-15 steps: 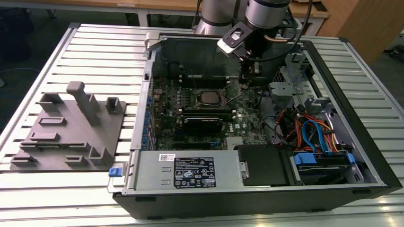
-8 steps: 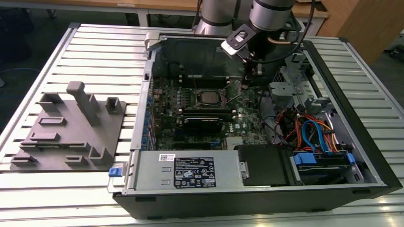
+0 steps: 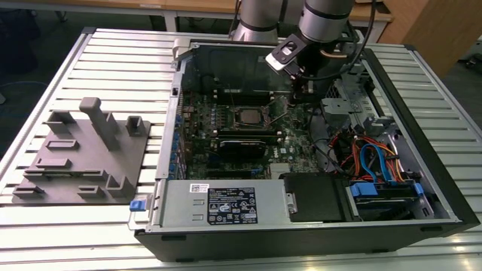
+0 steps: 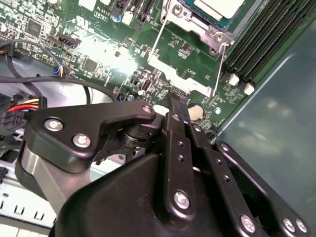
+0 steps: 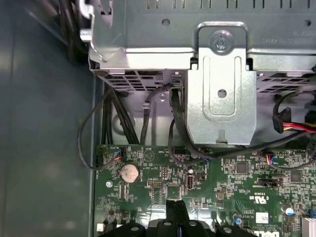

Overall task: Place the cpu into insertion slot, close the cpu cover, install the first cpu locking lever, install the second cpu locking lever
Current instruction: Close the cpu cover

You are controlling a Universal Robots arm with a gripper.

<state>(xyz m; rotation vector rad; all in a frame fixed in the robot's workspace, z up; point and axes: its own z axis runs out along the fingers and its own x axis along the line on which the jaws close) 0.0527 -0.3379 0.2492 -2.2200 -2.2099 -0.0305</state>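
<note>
The cpu [image 4: 217, 6] lies in the insertion slot [image 3: 247, 116] on the green motherboard, its pale metal top showing. The silvery cpu cover [image 4: 190, 17] is open, swung up off it. Two thin wire locking levers [image 4: 156, 39] [image 4: 220, 66] run out from the socket over the board; I cannot tell whether they are latched. My gripper [image 4: 175, 101] hangs above the board to the exterior view's right of the socket [image 3: 298, 97], near a coin battery [image 5: 129, 172]. Its black fingers [image 5: 176, 210] are shut together with nothing between them.
The open computer case [image 3: 444, 186] lies on a slatted table. Long black memory slots [image 4: 266, 34] run beside the socket. A metal drive bracket [image 5: 222, 98] and loose cables [image 5: 148, 106] stand close to the gripper. A grey fixture block [image 3: 83, 152] sits at the exterior view's left.
</note>
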